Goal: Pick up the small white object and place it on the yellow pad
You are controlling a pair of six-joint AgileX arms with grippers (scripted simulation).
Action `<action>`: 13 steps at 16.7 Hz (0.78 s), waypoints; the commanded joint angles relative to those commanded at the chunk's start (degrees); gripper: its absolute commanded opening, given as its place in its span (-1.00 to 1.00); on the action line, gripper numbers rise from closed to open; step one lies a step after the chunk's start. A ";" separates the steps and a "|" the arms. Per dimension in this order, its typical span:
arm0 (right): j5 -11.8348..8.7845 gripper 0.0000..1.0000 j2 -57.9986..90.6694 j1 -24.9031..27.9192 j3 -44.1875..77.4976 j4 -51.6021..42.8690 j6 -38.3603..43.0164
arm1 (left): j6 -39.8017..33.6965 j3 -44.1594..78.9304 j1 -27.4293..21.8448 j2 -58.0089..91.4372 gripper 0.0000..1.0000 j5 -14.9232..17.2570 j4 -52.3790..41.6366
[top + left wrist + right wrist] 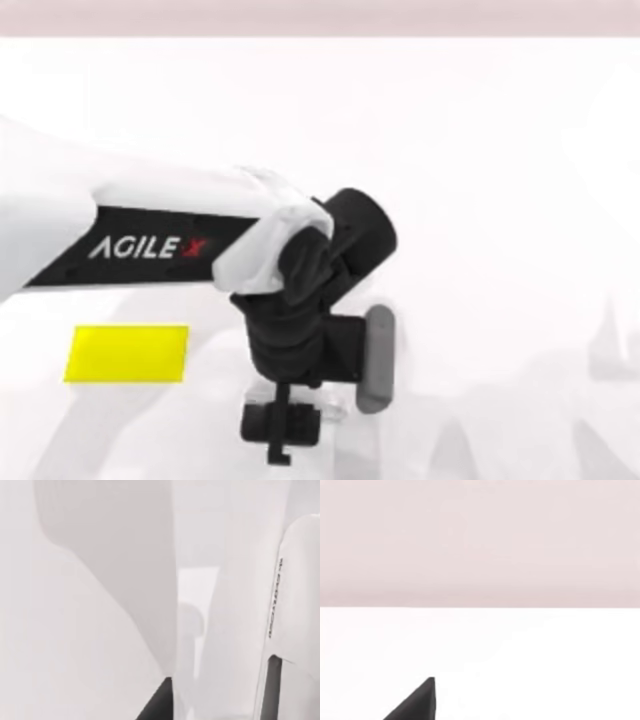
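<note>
In the top view my left arm reaches in from the left, and its black left gripper [283, 428] hangs near the table's front edge, right of the yellow pad [127, 353]. The small white object [335, 405] shows only faintly there, crossing behind the fingers and sticking out to the right, and the gripper is not yet shut on it. The left wrist view shows one dark fingertip [160, 707], with the white object's body and dark slit [300, 605] close beside it. Of my right gripper only one dark fingertip [417, 705] shows, in the right wrist view.
The white table [500, 200] runs back to a pale pink wall strip [320, 15]. Soft grey arm shadows lie across the front of the table. The grey rounded slab [377, 358] is part of the left gripper's wrist.
</note>
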 joint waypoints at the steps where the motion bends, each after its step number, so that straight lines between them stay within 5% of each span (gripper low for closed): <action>1: 0.00 1.00 0.00 0.00 0.00 0.00 0.00 | 0.00 0.00 0.00 0.00 -0.21 0.00 0.00; 6: 0.00 1.00 0.00 0.00 0.00 0.00 0.00 | 0.00 0.00 0.00 0.00 -0.96 0.00 0.00; 13: 0.00 1.00 0.00 0.00 0.00 0.00 0.00 | 0.00 0.00 0.00 0.00 -1.00 0.00 0.00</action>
